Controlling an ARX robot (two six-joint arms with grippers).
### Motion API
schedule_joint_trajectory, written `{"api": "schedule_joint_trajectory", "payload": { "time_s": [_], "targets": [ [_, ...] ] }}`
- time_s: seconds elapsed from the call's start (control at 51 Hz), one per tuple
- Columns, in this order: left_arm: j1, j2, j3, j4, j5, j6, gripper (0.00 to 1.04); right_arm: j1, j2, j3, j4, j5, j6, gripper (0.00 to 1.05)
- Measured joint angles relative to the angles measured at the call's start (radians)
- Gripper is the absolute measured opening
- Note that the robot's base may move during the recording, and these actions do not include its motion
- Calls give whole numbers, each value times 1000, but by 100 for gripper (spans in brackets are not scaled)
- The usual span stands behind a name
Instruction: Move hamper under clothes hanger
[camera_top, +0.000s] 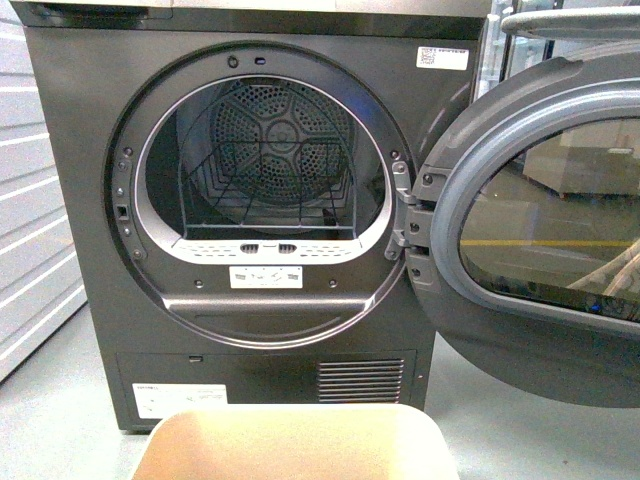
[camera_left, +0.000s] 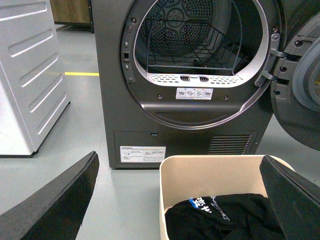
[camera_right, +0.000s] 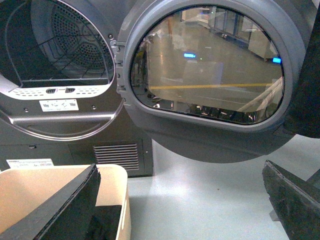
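Observation:
The beige hamper (camera_top: 290, 440) stands on the floor just in front of the dark grey dryer. It also shows in the left wrist view (camera_left: 210, 175) with black clothes (camera_left: 220, 220) inside, and in the right wrist view (camera_right: 107, 185). My left gripper (camera_left: 185, 200) is open, its fingers (camera_left: 55, 200) spread on either side of the hamper's left wall. My right gripper (camera_right: 182, 200) is open, one finger (camera_right: 65, 205) over the hamper's right rim, the other over bare floor. The clothes hanger is partly in view at the right edge of the right wrist view.
The dryer (camera_top: 90, 200) fills the front view, drum open, its round door (camera_top: 540, 230) swung out to the right above the floor. A white appliance (camera_left: 25, 85) stands to the left. A yellow floor line (camera_left: 80, 74) runs behind it.

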Motion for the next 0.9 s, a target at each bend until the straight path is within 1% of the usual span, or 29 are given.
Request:
{"api": "schedule_joint_trajectory", "payload": {
  "time_s": [0.901],
  "targets": [
    [0,0,0,0,0,0,98,0,0,0,0,0,0,97]
  ]
}}
